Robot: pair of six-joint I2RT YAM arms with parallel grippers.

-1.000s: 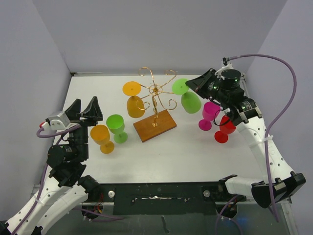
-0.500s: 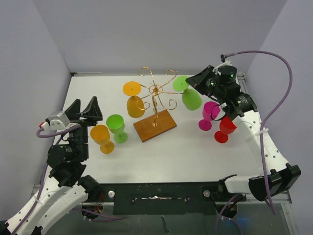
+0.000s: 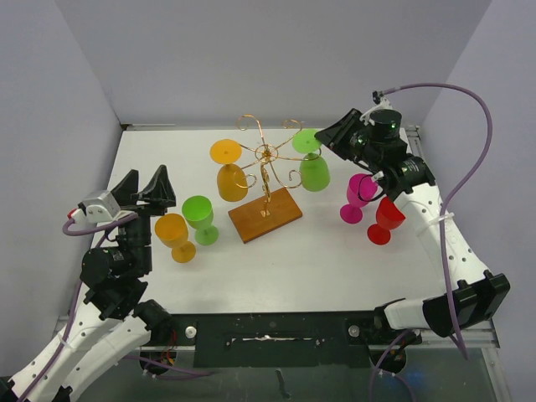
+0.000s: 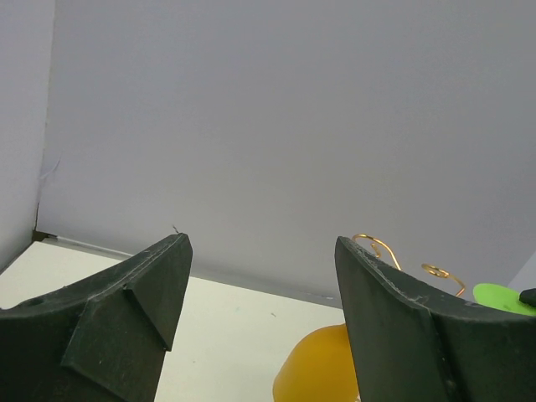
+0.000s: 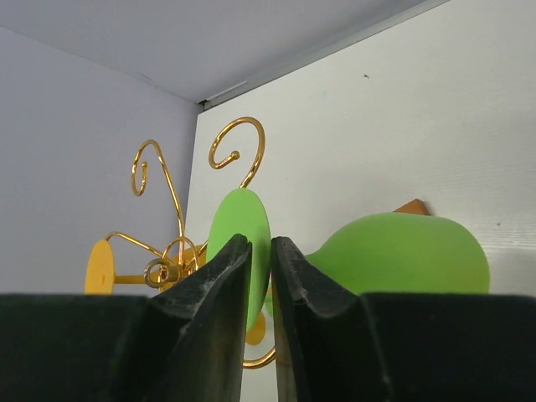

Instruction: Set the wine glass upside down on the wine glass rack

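Hanging upside down on the wine glass rack: one green wine glass, on the wire arm nearest the right gripper, its foot up at the wire and its bowl below.

Rack: gold wire with curled arms on a brown wooden base, at the middle of the desk, toward the far edge.

Right gripper: at the foot of the green wine glass. The fingers stand with only a narrow slit between them, green showing through it. Whether they pinch the stem cannot be told.

Second hung item: one orange glass, upside down on the opposite side of the rack.

Left gripper: near the left edge, fingers wide apart, nothing between them.

Standing upright near the left edge: orange goblet and green goblet, side by side.

Standing near the right edge: pink goblet and red goblet, close together.
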